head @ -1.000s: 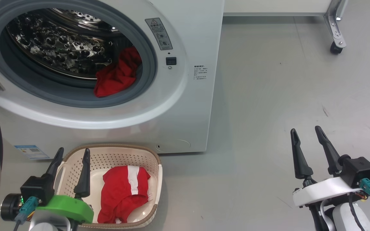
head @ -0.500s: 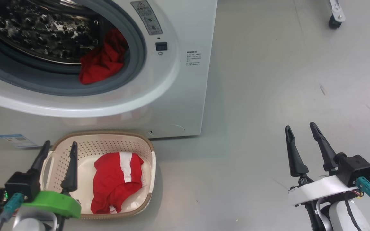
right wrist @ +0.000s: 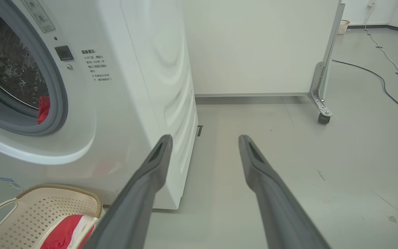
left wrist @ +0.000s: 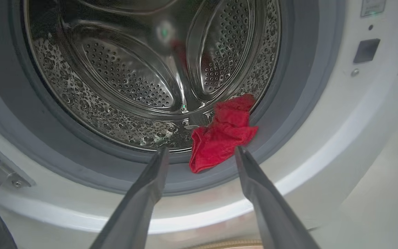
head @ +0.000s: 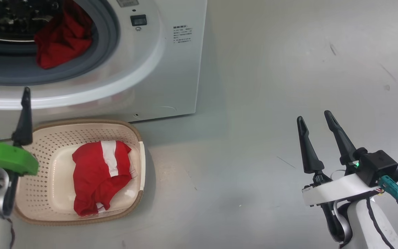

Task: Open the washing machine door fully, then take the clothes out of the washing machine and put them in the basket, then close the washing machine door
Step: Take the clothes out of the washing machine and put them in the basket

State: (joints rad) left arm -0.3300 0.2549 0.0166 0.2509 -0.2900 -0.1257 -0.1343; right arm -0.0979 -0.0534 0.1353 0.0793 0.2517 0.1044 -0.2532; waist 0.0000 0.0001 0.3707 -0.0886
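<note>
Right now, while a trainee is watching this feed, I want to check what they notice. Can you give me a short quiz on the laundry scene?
1. True or false: the left gripper and the right gripper both stand open and empty.
2. Where does the red garment with the white stripe lie? A: draped over a gripper. B: in the basket. C: on the bare floor.
3. Fill in: the other red garment lies at the mouth of the drum, hanging over the grey ____.

Key: 1 true; 2 B; 3 gasket.
</note>
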